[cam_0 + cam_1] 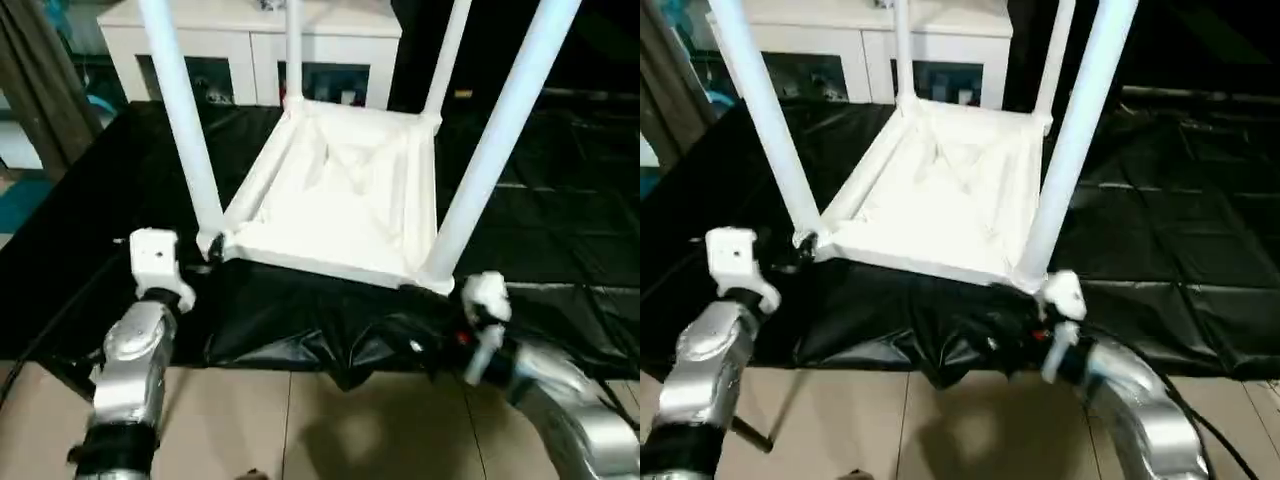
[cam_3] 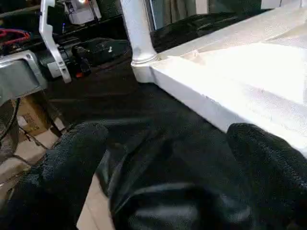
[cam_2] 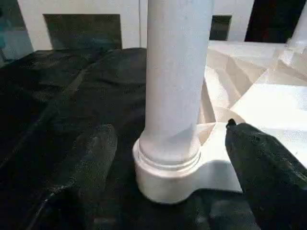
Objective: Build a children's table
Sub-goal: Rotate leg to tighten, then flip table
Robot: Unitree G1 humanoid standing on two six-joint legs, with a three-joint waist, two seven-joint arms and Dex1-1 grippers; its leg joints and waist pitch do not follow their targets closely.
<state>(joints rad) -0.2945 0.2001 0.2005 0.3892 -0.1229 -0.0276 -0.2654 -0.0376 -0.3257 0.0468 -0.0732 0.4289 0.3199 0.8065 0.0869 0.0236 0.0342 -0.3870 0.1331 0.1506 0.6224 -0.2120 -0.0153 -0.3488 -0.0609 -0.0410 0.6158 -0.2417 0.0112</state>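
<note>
The children's table (image 1: 340,190) lies upside down on the black-covered work table, its ribbed underside facing up and four white legs standing from the corner sockets. My left gripper (image 3: 168,132) is at the near-left leg (image 1: 185,120), low by the socket (image 3: 163,177). Its black fingers (image 3: 91,158) stand open on either side of the leg, with a gap on each side. My right gripper (image 2: 158,139) hovers open over the black cover, just in front of the near-right corner (image 1: 435,275), with nothing between its fingers. The right wrist view also shows the left gripper (image 2: 96,50) beside that leg (image 2: 139,33).
The black cover (image 1: 560,200) drapes in folds over the work table's front edge (image 1: 330,350), above a tiled floor (image 1: 300,420). A white cabinet (image 1: 250,40) stands behind the table. A curtain (image 1: 40,90) hangs at the far left.
</note>
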